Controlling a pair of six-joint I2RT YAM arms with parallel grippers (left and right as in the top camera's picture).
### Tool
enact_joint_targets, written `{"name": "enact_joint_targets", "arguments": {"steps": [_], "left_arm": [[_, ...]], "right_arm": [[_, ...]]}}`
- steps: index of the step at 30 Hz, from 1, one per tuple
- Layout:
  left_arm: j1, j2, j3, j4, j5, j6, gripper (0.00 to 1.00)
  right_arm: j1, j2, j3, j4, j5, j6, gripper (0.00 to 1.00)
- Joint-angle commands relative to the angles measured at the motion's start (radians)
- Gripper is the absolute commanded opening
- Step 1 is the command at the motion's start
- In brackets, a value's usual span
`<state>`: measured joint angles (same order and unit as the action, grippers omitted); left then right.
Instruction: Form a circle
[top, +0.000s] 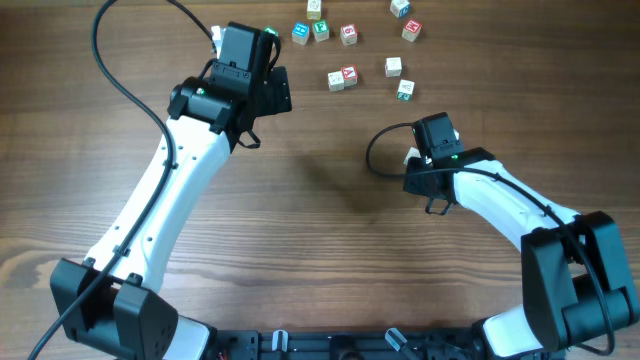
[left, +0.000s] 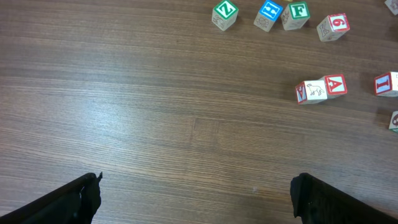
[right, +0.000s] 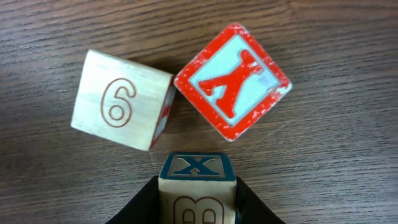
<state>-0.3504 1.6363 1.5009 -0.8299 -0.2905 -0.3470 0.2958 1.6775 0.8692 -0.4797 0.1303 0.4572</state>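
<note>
Three small wooden letter cubes sit in a tight cluster in the right wrist view. A pale cube with a 6 (right: 118, 99) is at the left and a red-faced cube (right: 231, 81) at the right, turned on its corner. In front of them stands a pale cube with a blue X face (right: 198, 167). My right gripper (right: 197, 185) is closing on this X cube, one finger at each side. From overhead, the right gripper (top: 415, 160) hides most of the cluster, and no full circle shows. My left gripper (top: 278, 80) (left: 196, 190) hangs wide open and empty over bare table.
Several loose letter cubes lie scattered at the table's far side: a red-faced pair (top: 341, 78), a green cube (top: 405, 90), a pale one (top: 394, 66) and a row further back (top: 320, 30). Black cables loop from both arms.
</note>
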Motion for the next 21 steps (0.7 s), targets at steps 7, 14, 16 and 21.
{"name": "enact_joint_targets", "arguments": {"steps": [7,14,16,21], "left_arm": [[0.004,0.002,-0.003,0.002,-0.002,-0.009,1.0],[0.004,0.002,-0.003,0.002,-0.002,-0.009,1.0],[0.004,0.002,-0.003,0.002,-0.002,-0.009,1.0],[0.004,0.002,-0.003,0.002,-0.002,-0.009,1.0]], "right_arm": [[0.002,0.009,-0.006,0.008,0.061,-0.064,0.29],[0.002,0.009,-0.006,-0.006,0.045,-0.161,0.29],[0.002,0.009,-0.006,-0.005,0.045,-0.169,0.29],[0.002,0.009,-0.006,0.009,0.045,-0.17,0.29]]}}
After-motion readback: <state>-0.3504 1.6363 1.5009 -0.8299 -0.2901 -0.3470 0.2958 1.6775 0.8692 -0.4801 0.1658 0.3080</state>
